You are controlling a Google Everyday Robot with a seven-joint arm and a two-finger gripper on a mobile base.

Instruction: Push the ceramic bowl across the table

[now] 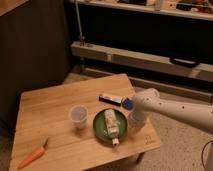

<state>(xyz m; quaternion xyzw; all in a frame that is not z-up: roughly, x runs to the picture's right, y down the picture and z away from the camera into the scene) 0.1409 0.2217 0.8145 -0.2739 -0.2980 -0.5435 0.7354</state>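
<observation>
Just to the camera's right of the plastic cup (pixel 78 115), and slightly nearer the camera than it, sat the ceramic bowl (pixel 99 128): a shallow, round, dark-green dish with a glossy face and a low rim, plate-like and plainly wider than the cup. Its rim came close to the cup's foot; the two did not touch. A pale oblong tube (pixel 110 121) lay lengthwise in the dish, its narrow end sticking out over the rim on the camera's side. Both cup and bowl stood on the table (pixel 50 105), a small top of light-wood planks with visible grain, and the cup, small, whitish and translucent, stood upright.

Farther right of the cup, beyond the bowl, a white arm (pixel 170 107) reached in and bent downward, so that the pincer (pixel 134 124) was low over the table at the bowl's rim on the side away from the cup. How wide the pincer stood could not be told, nor whether it pressed on the rim.

Behind the cup and to its right lay a flat red-and-white packet (pixel 109 98), with a small blue oblong block (pixel 128 104) just beside the end farther from the cup, close against the arm. Well to the cup's left and nearer the camera lay an orange carrot (pixel 32 156)
</observation>
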